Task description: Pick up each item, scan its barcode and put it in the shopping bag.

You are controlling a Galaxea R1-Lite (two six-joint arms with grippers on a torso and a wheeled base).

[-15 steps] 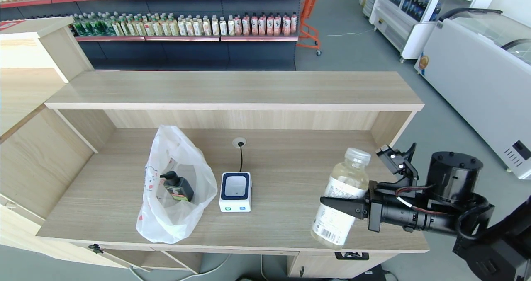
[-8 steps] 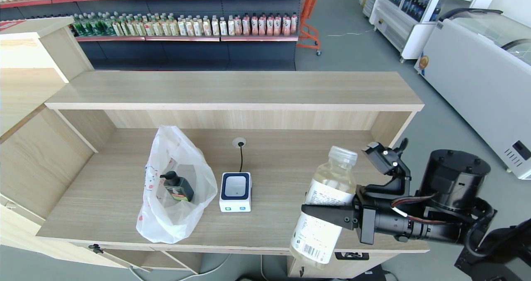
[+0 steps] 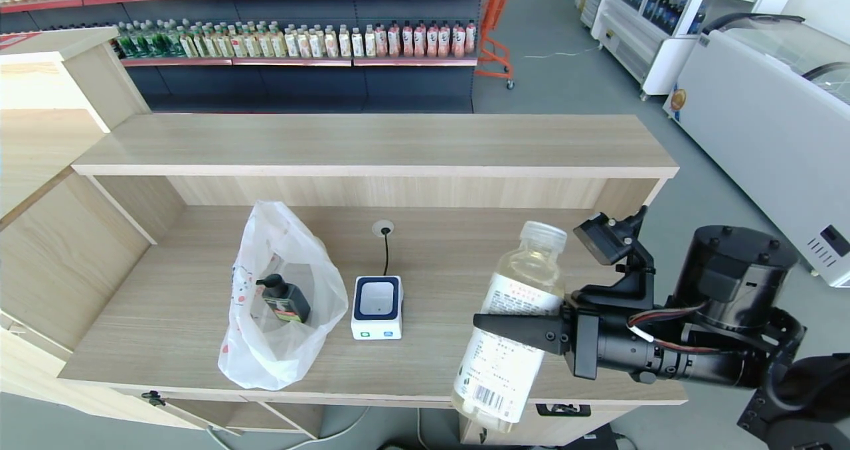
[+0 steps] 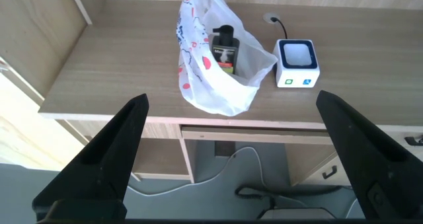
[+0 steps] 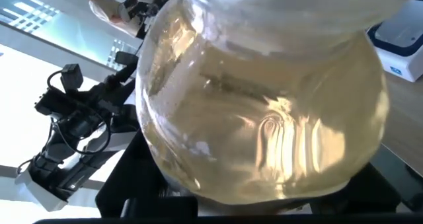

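Your right jaws are clamped across the bottle (image 3: 526,283), which is held tilted, cap up, over the near edge of the worktop (image 3: 451,257), at 4 o'clock from the scanner (image 3: 377,307). The shopping bag (image 3: 265,357) sits just beside the scanner at its 9 o'clock. Your left jaws hang spread wide, empty.

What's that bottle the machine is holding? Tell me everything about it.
The bottle is clear plastic with a pale cap, holding pale yellowish liquid. A white label wraps its body, barcode near the base. It tilts slightly, cap up, above the counter's near edge, clamped mid-body by the right hand.
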